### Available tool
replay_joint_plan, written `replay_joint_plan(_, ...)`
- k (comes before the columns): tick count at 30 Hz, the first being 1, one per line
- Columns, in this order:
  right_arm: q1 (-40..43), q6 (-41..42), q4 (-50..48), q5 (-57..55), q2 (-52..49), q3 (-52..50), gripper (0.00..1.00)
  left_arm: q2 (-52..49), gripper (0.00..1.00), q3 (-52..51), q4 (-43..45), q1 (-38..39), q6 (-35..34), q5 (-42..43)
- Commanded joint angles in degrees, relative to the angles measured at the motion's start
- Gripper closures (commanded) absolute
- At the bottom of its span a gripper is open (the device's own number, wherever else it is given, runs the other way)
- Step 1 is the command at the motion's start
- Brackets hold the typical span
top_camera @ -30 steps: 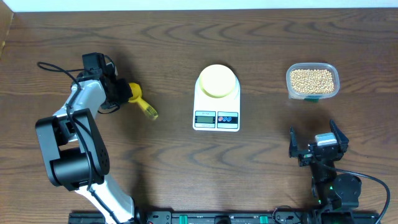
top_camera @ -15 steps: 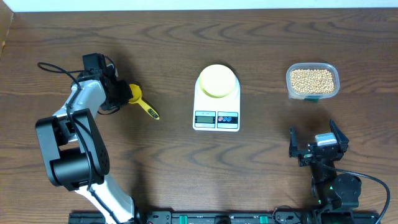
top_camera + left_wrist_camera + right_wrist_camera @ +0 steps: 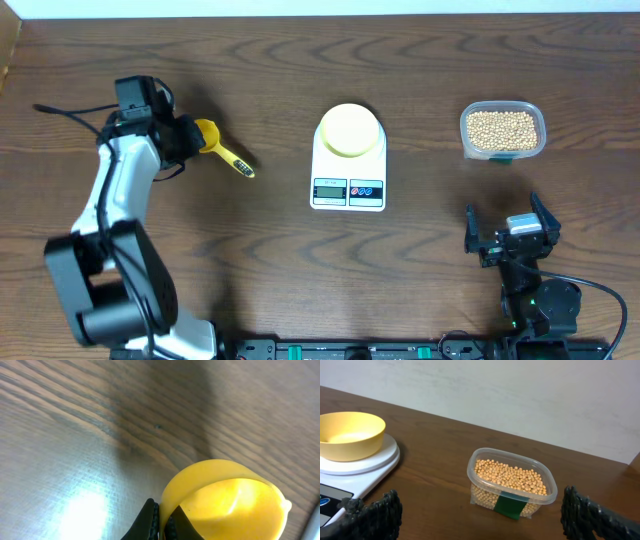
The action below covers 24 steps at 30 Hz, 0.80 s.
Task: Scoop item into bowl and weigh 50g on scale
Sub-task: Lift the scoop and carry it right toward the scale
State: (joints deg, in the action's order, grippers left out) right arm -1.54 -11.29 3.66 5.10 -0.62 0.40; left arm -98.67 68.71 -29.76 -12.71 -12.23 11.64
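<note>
Pinching one scoop [image 3: 210,137], left tool [image 3: 192,138]; right tool [image 3: 506,228] spread wide; one bowl [image 3: 350,130], one scale [image 3: 348,190], one tub [image 3: 503,130].

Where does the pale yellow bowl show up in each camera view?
Overhead: the bowl sits top centre, on the scale.
Left wrist: not in it.
Right wrist: far left, on the scale.
Shared landmark: the bean tub, right of the bowl in both.

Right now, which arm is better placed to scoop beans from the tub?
Left, probably. The left gripper is shut on the scoop at its rim. The right gripper sits nearer the tub but is open and empty.
</note>
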Motion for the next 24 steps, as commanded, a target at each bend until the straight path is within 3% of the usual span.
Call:
replay_joint_plan(1,-0.4,-0.6,0.2,0.0,0.3,-0.1,0.01,1.9,0.93,-0.2,-1.7,-0.2,-1.2,-0.6)
replay_joint_plan(7,-0.4,-0.6,0.2,0.0,0.3,-0.1,0.01,3.0,0.93,-0.2,-4.6,-0.1,-7.1,-0.4)
replay_joint_plan(24,-0.4,-0.6,0.2,0.0,0.3,-0.1,0.01,7.6,0.93,-0.2,-6.4,-0.1,-11.0,5.5)
